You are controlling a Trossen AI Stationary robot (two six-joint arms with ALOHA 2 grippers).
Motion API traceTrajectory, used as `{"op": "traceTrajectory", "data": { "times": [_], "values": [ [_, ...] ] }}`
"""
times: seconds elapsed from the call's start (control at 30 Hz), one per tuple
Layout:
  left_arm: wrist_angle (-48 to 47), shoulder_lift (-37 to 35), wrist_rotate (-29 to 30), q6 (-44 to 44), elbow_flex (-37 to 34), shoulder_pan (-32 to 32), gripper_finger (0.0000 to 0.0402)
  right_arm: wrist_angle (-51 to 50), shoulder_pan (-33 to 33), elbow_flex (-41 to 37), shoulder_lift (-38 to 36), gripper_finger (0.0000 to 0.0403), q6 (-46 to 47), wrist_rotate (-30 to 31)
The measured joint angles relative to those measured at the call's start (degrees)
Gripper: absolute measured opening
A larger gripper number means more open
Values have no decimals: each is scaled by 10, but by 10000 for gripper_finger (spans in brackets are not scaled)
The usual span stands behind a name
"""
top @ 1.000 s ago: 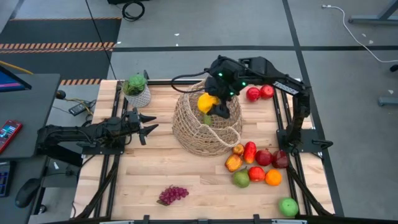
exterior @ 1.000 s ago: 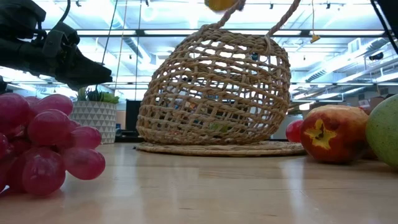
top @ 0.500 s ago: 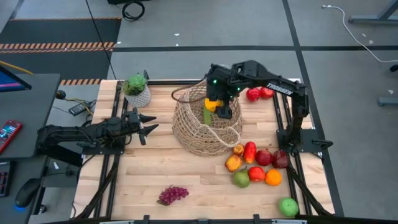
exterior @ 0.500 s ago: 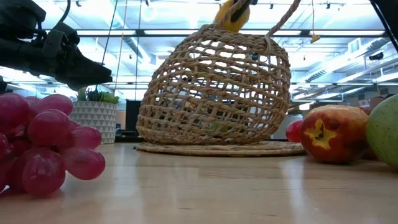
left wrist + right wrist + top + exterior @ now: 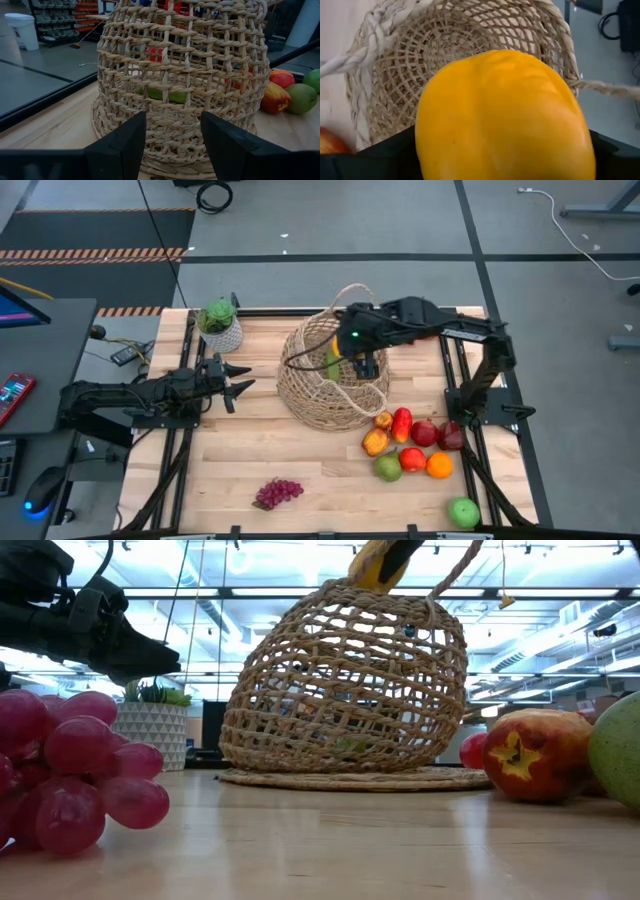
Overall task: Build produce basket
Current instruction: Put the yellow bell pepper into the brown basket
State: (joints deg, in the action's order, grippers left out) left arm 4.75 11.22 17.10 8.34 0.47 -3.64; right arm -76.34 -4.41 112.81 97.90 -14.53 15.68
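One piece of produce at most seems to lie in the basket so far, so by my reckoning the job is near its start. Farthest left on the table, the left gripper (image 5: pixel 232 384) waits low above the wood with its fingers parted and nothing between them, pointing at the basket from well apart; behind it stands a small white plant pot (image 5: pixel 220 325), which is no part of the job. Near the front edge, left of centre, the grape bunch (image 5: pixel 278 493) lies alone. In the middle the basket (image 5: pixel 325 395) stands on the table (image 5: pixel 200 470), and through its weave the left wrist view shows something green, perhaps a cucumber (image 5: pixel 162 94), lying low inside. Over the basket's mouth the right gripper (image 5: pixel 345 352) holds a yellow pepper (image 5: pixel 502 117) clenched between its fingers, just above the rim and not yet let go. To the right a cluster of fruit (image 5: pixel 412 446) waits just beside the basket, two red fruits (image 5: pixel 417 329) sit at the back, and a green apple (image 5: pixel 463 512) lies at the front corner. All of these, and the grapes, are left to load.
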Motion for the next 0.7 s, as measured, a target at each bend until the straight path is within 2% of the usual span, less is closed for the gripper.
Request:
{"op": "traceTrajectory", "data": {
  "times": [0.17,0.37,0.5,0.7],
  "values": [
    [0,0,0,0,0,0,193,110,6,-130,-74,350,-12,-1],
    [0,0,0,0,0,0,197,251,-7,-260,-138,350,-81,-2],
    [0,0,0,0,0,0,193,332,-32,-316,-153,350,-157,11],
    [0,0,0,0,0,0,197,384,-63,-347,-136,350,-196,4]
  ]
}}
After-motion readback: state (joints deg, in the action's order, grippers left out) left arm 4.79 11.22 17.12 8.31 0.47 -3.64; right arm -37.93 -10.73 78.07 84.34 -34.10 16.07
